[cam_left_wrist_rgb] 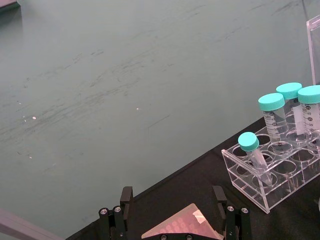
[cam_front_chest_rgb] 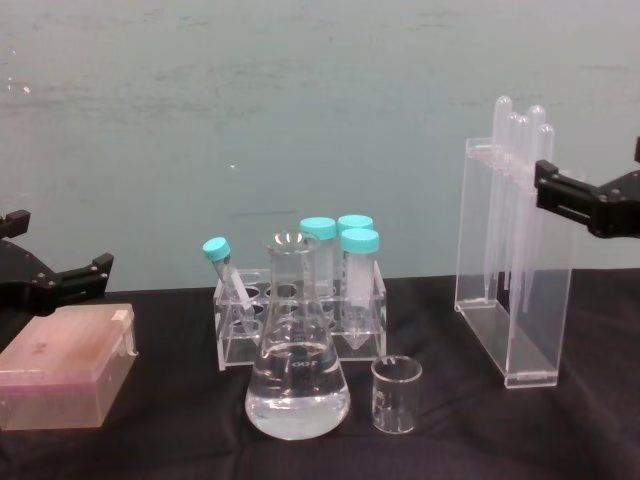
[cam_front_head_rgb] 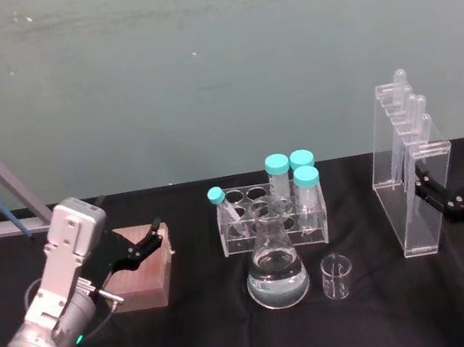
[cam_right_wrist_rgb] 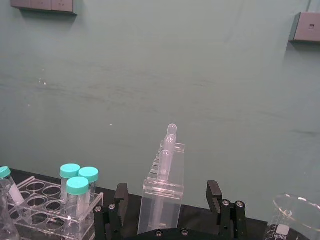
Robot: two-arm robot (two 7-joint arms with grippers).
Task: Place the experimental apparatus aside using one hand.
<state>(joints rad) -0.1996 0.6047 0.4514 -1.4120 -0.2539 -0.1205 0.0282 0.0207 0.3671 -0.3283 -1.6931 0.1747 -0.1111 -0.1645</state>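
Heads up, going left to right. Your left end effector (cam_front_head_rgb: 155,238) hangs over the pink tip box (cam_front_head_rgb: 142,275) at the left of the table (cam_front_head_rgb: 207,339), jaws spread wide and holding nothing.

Mid-table is one clear tube rack (cam_front_head_rgb: 272,220) with four teal-capped tubes, three upright and one leaning. Just in front of it are one conical flask (cam_front_head_rgb: 276,269) and, to its right, one small beaker (cam_front_head_rgb: 337,277).

- **Flask:** it has clear liquid in the bottom, so I'd guess it's the heavy one and will slosh. The neck looks like the spot to grab.
- **Beaker:** it's empty, so probably light, slick and easy to crack. Pinch it gently across the wall.

Further right is one tall acrylic pipette stand (cam_front_head_rgb: 410,187) holding what I count as five pipettes. It's narrow and looks tippy, so grab it across the thin sides around mid-height.

Your right end effector (cam_right_wrist_rgb: 166,192) sits just beside the stand's right side, spread wide and empty. I can't tell if it's touching.
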